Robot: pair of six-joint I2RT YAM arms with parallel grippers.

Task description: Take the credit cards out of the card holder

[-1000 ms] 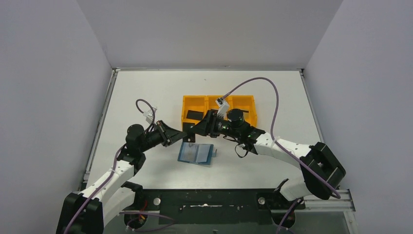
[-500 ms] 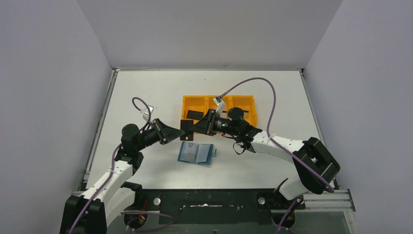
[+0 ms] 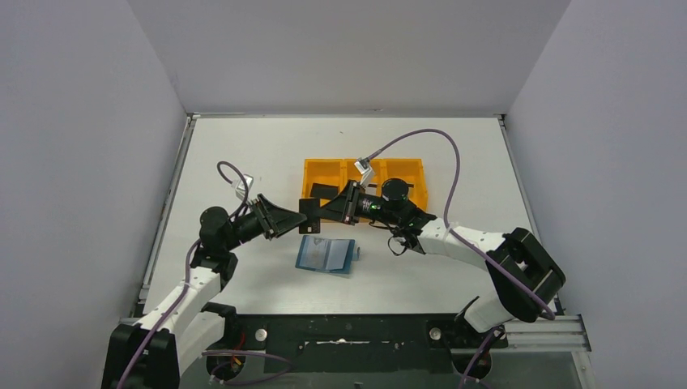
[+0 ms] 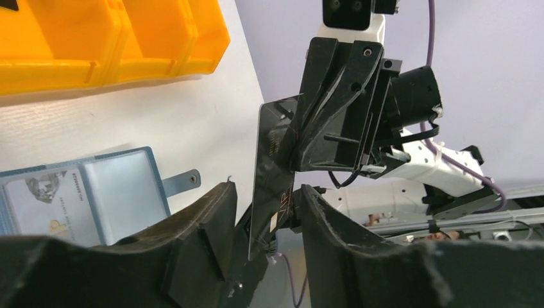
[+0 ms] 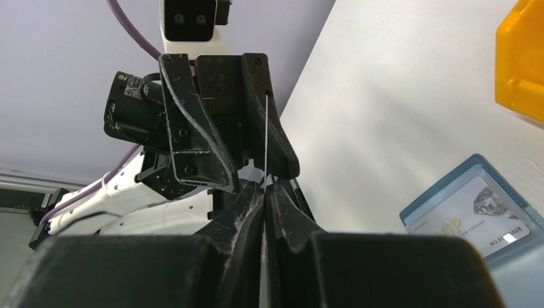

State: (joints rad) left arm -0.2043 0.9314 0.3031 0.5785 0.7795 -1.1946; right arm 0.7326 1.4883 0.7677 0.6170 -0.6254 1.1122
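The teal card holder (image 3: 326, 255) lies open on the table, a silver-grey credit card (image 5: 471, 215) still in its pocket. A black credit card (image 4: 272, 160) hangs in the air above it, between both grippers. My right gripper (image 5: 264, 186) is shut on the card's edge (image 5: 265, 135). My left gripper (image 4: 266, 189) is open, its fingers standing apart on either side of the card's other end without pressing it. In the top view the two grippers meet tip to tip around the black card (image 3: 308, 212), just behind the holder.
An orange three-compartment tray (image 3: 364, 168) stands behind the grippers, with a dark card (image 3: 324, 191) in its left compartment. The holder's snap tab (image 4: 183, 181) points toward the right. White table surface stretches left and behind.
My right gripper has closed on the black card and my left gripper has opened off it. The left arm has risen slightly.
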